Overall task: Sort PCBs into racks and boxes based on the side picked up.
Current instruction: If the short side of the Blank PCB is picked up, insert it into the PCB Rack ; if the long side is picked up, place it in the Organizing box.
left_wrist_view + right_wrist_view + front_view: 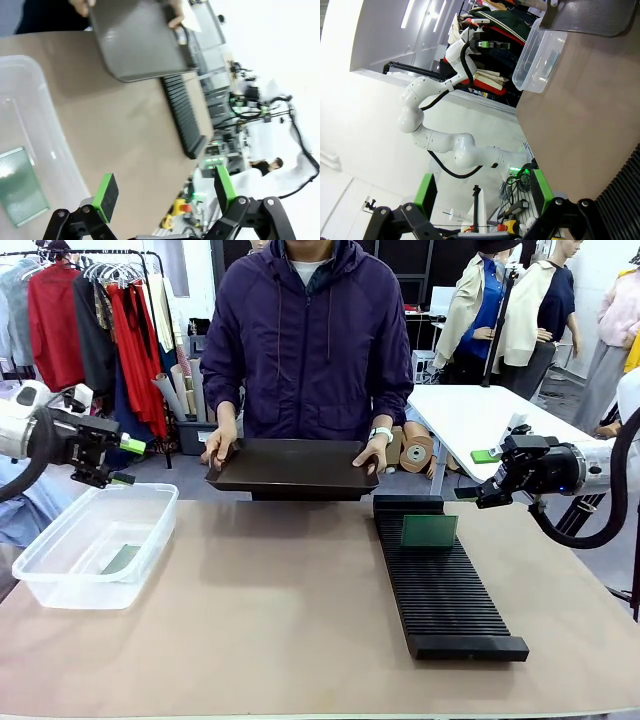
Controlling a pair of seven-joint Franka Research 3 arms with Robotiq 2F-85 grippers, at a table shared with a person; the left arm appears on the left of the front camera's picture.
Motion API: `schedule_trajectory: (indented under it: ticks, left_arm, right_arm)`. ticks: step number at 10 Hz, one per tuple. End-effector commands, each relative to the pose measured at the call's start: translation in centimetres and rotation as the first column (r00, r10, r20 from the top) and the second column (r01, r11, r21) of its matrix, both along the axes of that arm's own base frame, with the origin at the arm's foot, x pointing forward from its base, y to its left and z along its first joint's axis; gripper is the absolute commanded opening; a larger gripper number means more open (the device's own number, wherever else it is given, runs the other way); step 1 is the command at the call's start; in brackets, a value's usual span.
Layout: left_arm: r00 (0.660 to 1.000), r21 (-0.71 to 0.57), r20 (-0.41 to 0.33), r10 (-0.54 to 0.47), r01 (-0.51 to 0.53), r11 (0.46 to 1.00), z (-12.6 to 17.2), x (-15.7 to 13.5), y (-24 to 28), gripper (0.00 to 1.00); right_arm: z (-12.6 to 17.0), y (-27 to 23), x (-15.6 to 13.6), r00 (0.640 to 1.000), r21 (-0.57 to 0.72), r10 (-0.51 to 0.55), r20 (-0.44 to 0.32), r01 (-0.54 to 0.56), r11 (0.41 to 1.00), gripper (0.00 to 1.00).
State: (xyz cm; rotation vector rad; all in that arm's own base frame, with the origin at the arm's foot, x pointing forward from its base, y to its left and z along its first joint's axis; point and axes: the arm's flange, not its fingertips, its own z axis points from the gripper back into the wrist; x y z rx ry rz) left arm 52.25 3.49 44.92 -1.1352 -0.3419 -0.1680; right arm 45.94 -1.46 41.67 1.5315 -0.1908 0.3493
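From my station I see both arms pulled back to the sides of the tabletop. The left gripper hangs above the far left edge, over the far end of the clear box, its fingers spread wide with nothing between them; its own wrist view shows the green pads well apart over bare tabletop and the box wall. The right gripper sits off the far right side, just beyond the rack's far end, and it too stands wide open and empty, as its wrist view confirms with both pads parted. One PCB lies flat on the bottom of the box, dotted lighter face up as I read it from the left wrist view. A second PCB stands upright in a slot near the far end of the long black rack, which runs from near to far on the right half of the tabletop. At the far edge a person in a purple jacket holds a flat black tray with both hands, one at each end, lifted just above the surface. I can see that nothing lies on the tray.
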Motion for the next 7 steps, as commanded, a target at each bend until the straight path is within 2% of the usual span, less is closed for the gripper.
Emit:
schedule_trajectory:
  ticks: [1, 4, 5, 7]
  left_arm:
    - [0.999, -0.115, 0.008, -0.037, 0.038, 0.993, -0.26, -0.34, 0.69, 1.00]
    - [0.997, -0.146, 0.015, -0.072, 0.073, 0.987, 0.14, -0.46, 0.17, 1.00]
    - [0.999, -0.108, -0.009, -0.045, 0.044, 0.993, 0.12, -0.65, 0.30, 1.00]
    - [0.999, -0.108, -0.009, -0.045, 0.044, 0.993, 0.12, -0.65, 0.30, 1.00]
  right_arm:
    - [0.20, 0.19, 0.10, 1.000, -0.012, 0.000, 0.006, 0.000, 1.000, 1.00]
    - [0.20, 0.19, 0.10, 1.000, -0.012, 0.000, 0.006, 0.000, 1.000, 1.00]
    - [0.20, 0.19, 0.10, 1.000, -0.012, 0.000, 0.006, 0.000, 1.000, 1.00]
    - [0.20, 0.19, 0.10, 1.000, -0.012, 0.000, 0.006, 0.000, 1.000, 1.00]
